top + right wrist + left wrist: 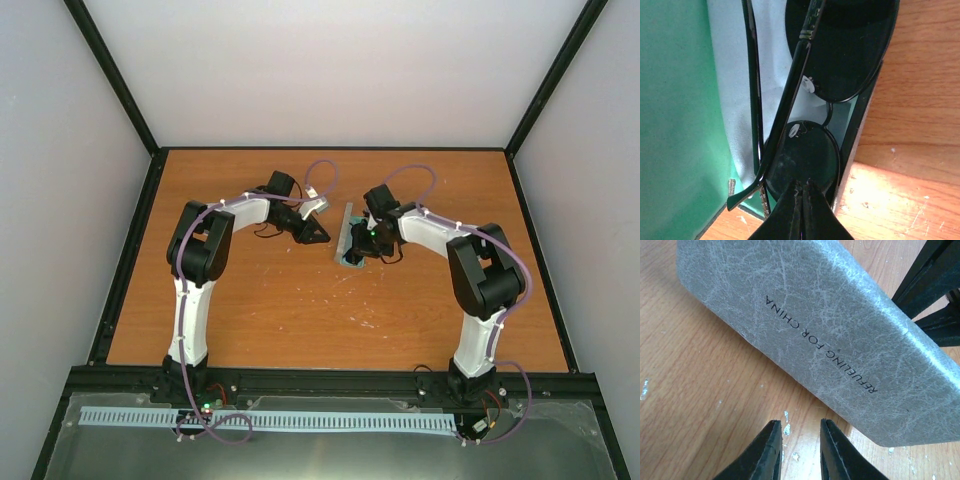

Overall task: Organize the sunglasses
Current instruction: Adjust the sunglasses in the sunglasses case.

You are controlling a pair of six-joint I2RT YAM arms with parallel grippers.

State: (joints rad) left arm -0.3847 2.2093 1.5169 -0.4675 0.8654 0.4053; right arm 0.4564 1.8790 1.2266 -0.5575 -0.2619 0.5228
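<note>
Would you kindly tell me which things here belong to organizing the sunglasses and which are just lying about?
Part of the job:
sunglasses
grey case, open, holding them
blue cloth under them

Just lying about:
only pale flecks on the table

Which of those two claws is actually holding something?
Neither: the right gripper's fingers are pinched shut with nothing between them, just over a lens of the sunglasses. The left gripper is open with nothing between its fingers, beside the grey case.
</note>
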